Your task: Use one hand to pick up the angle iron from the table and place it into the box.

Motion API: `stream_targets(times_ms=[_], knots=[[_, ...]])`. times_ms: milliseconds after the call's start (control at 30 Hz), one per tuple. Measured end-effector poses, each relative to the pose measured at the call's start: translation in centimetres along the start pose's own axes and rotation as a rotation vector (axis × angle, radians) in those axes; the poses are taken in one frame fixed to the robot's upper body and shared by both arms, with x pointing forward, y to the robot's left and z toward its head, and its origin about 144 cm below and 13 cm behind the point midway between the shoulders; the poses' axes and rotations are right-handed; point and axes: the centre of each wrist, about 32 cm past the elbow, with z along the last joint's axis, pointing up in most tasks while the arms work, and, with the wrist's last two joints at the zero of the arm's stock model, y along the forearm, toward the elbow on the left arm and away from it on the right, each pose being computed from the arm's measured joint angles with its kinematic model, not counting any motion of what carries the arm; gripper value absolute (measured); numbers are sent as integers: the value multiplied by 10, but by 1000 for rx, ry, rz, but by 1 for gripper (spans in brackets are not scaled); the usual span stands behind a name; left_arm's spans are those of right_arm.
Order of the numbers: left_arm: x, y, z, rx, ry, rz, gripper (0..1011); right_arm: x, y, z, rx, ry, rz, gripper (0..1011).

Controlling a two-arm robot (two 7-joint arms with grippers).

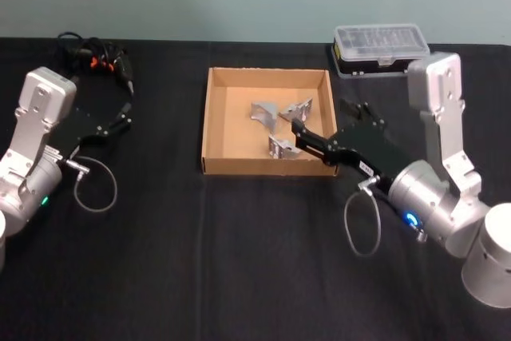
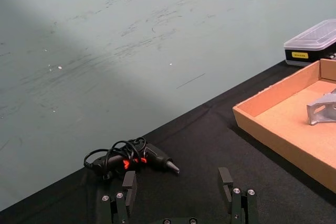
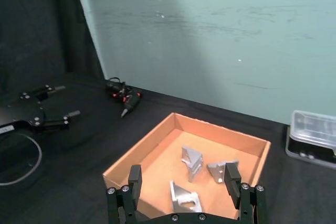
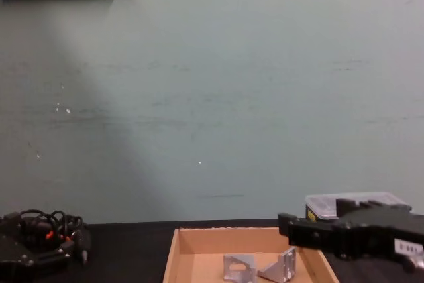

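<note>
Tan cardboard, the box (image 1: 211, 117) sits in the upper middle of the head view on the black desk (image 1: 239, 261). Three angle irons (image 1: 281, 148) lie inside it, toward its right half. My right gripper (image 1: 297, 135) hangs over the box's right side, fingers (image 3: 135, 176) spread wide and empty. My left gripper (image 1: 126, 113) rests at the left of the frame, fingers open too.

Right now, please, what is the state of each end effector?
Left end effector: open, empty, parked over the table.
Right end effector: open, empty, above the box near its front right corner.
</note>
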Motion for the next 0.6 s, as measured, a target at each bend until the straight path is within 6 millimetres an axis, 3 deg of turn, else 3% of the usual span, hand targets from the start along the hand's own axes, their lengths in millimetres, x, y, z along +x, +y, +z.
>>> stream_targets(times_ms=[600], knots=[[0, 0, 0, 0, 0, 0, 1011, -4, -1, -6, -4, -4, -15, 1003]])
